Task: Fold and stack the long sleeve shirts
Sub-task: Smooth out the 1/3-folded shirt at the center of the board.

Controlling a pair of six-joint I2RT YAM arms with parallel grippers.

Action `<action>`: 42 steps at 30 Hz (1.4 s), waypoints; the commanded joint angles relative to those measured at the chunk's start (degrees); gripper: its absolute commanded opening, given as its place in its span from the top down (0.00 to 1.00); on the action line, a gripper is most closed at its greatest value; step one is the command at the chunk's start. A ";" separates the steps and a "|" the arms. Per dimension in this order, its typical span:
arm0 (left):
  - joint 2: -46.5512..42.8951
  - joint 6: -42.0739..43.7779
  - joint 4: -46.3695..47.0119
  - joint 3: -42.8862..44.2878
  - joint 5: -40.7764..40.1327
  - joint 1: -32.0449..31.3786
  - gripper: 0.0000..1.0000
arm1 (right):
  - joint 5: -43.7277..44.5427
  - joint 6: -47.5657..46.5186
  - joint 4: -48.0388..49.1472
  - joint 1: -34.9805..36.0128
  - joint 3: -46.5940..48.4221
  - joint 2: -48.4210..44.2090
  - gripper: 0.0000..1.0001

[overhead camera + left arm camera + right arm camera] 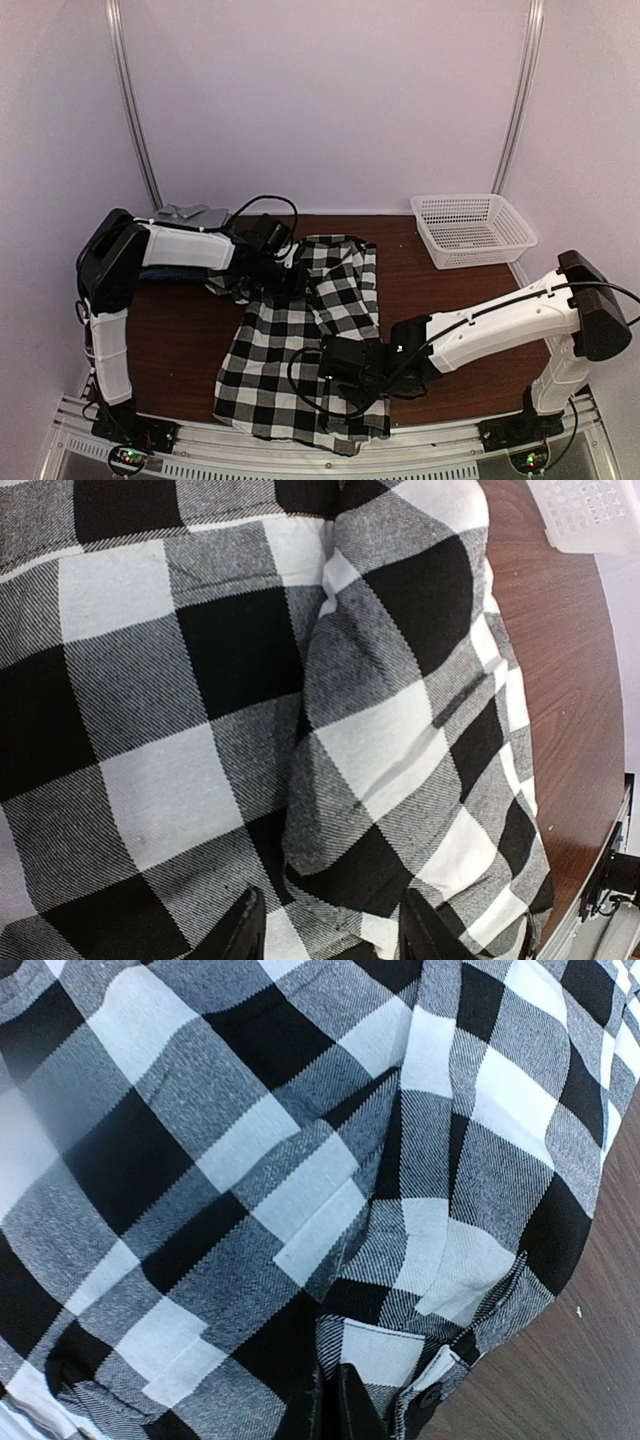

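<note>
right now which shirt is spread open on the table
The black-and-white checked cloth shirt, spread across the middle; the plain light grey shirt lies compact at the back left.

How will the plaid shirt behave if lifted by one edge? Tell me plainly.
Probably floppy: the plaid shirt lies in soft folds across the table. It would likely sag from the right hand, which seems to pinch only its edge. Probably not slippery; the weave looks coarse.

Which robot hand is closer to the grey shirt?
Left. The left gripper is on the plaid shirt's far edge, just right of the grey shirt; the right gripper is at its near edge, farther.
</note>
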 commanded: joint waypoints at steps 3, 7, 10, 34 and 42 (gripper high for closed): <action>0.14 0.51 1.03 1.67 -0.43 0.96 0.54 | -4.25 -1.41 -0.03 0.70 3.88 -0.25 0.93; 0.06 0.66 1.03 1.48 -0.32 1.06 0.55 | -6.05 -0.98 -0.08 0.80 4.34 0.94 0.94; 0.06 0.92 0.92 1.39 -0.24 1.06 0.55 | -7.80 -0.98 0.75 0.76 3.02 1.84 0.88; 3.80 1.08 1.05 15.16 2.39 -0.85 0.71 | -24.98 2.85 25.98 -30.26 -11.11 -30.37 0.47; 13.08 -3.28 9.30 21.16 5.94 -1.93 0.73 | -32.96 4.88 33.87 -36.31 -17.87 -31.18 0.47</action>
